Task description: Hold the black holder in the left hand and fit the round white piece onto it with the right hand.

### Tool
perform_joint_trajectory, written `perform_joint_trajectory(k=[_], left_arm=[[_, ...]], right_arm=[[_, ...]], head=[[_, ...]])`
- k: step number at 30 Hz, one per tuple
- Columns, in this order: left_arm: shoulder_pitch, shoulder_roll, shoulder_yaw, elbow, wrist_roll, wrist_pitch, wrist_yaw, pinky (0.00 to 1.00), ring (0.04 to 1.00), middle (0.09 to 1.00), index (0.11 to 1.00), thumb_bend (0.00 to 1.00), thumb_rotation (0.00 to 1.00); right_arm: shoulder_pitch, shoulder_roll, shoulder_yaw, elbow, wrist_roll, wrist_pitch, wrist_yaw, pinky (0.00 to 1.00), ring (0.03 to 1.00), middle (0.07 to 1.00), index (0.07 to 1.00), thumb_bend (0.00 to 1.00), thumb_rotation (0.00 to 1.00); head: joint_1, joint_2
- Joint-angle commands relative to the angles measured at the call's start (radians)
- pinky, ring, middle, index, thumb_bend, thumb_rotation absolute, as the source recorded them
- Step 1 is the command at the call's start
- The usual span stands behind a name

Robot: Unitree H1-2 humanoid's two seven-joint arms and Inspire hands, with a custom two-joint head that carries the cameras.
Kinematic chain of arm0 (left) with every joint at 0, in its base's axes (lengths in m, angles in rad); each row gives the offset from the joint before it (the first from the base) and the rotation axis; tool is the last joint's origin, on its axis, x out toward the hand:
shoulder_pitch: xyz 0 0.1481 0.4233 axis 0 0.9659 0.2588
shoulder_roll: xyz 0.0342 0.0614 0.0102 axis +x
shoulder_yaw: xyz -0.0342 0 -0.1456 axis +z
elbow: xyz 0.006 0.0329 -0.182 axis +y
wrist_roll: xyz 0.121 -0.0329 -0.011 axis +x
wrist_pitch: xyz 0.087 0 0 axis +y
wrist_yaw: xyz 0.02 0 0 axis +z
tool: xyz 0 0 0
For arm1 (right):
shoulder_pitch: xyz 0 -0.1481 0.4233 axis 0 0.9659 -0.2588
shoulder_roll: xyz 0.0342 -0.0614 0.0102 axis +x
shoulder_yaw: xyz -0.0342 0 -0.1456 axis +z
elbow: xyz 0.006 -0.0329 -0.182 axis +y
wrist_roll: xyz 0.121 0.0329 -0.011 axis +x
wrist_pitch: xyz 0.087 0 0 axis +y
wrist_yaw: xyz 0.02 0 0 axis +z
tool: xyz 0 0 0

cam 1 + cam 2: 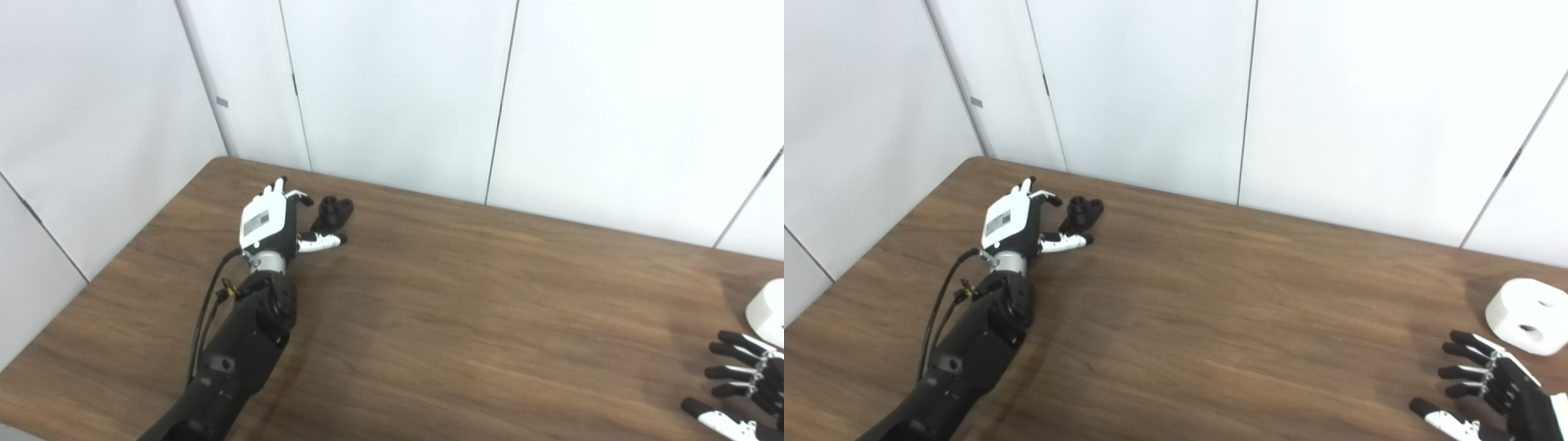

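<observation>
I am at the reaching step. My left hand (1013,223), upper left of the frame, has fingers apart around the small black plastic holder (1082,211) on the brown wooden table (1213,343); whether they touch it I cannot tell. My right hand (1488,380), lower right, is spread and empty, just beside the round white piece (1528,315). Next: close the left, then grasp the piece.

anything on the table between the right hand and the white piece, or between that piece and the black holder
Nothing visible. The right hand sits open just beside the round white piece, and only bare table lies between that piece and the black holder at the left hand.
</observation>
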Motion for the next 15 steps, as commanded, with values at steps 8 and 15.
perform_joint_trajectory(k=[8, 15], left_arm=[[-0.075, 0.027, -0.038, 0.089, 0.045, 0.015, 0.063, 1.00, 1.000, 1.000, 0.713, 0.99, 0.33], [-0.076, 0.030, -0.052, 0.104, 0.044, 0.028, 0.066, 1.00, 1.000, 1.000, 0.725, 0.96, 0.32]], right_arm=[[-0.010, -0.031, -0.010, -0.041, 0.041, -0.036, 0.024, 0.48, 0.596, 0.716, 0.740, 0.72, 0.08], [-0.008, -0.040, -0.011, -0.035, 0.063, -0.054, 0.047, 0.48, 0.593, 0.719, 0.736, 0.72, 0.08]], head=[[0.002, 0.005], [0.002, 0.010]])
